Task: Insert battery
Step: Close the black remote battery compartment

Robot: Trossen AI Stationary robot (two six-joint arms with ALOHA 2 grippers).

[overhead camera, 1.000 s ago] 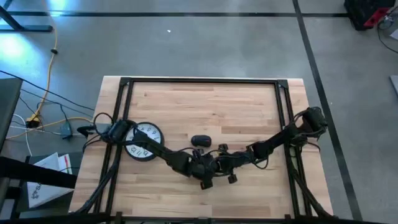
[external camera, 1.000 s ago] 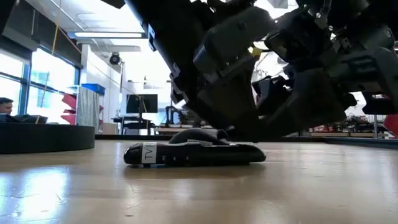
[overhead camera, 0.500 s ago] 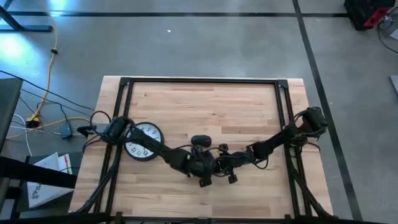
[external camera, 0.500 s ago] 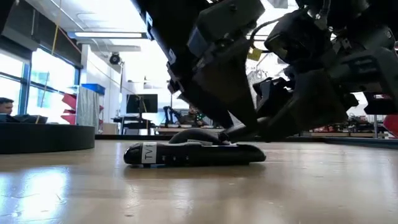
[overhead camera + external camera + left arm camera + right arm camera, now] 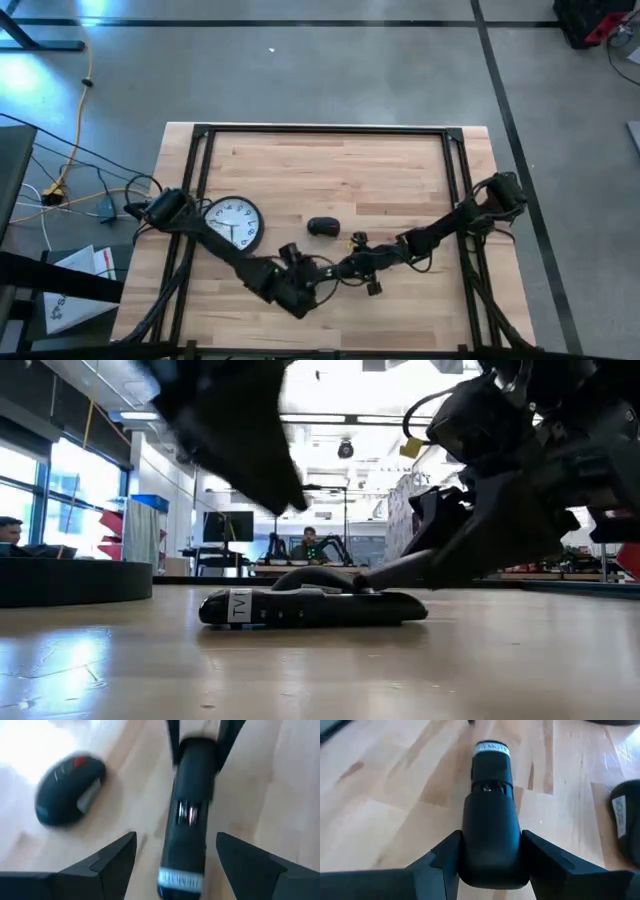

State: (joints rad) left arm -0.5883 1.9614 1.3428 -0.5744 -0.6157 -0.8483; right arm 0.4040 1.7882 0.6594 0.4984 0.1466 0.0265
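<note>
A black remote (image 5: 310,606) with a white label at one end lies flat on the wooden table, near the front middle. My right gripper (image 5: 490,840) is shut on its unlabelled end, coming from the table's right (image 5: 345,268). My left gripper (image 5: 176,840) stands open above the labelled end (image 5: 180,880), raised clear of the table, with a finger to either side and touching nothing; in the high view it is near the front edge (image 5: 298,297). No battery shows in any view. My right gripper pinches the remote's unlabelled end (image 5: 490,862) by its two long sides between the two fingers. The fingers come low from the table's right and lie along the remote. The remote rests flat on the table (image 5: 300,622), label end pointing away.
A black computer mouse (image 5: 322,227) sits just beyond the remote toward the far edge. A round wall clock (image 5: 232,222) lies face up at the left, under the left arm. Bare wood stretches across the far half of the table (image 5: 330,160).
My left gripper has pulled back from the remote, going up and toward the table's near edge and a little left. The remote and my right gripper have stayed in place.
</note>
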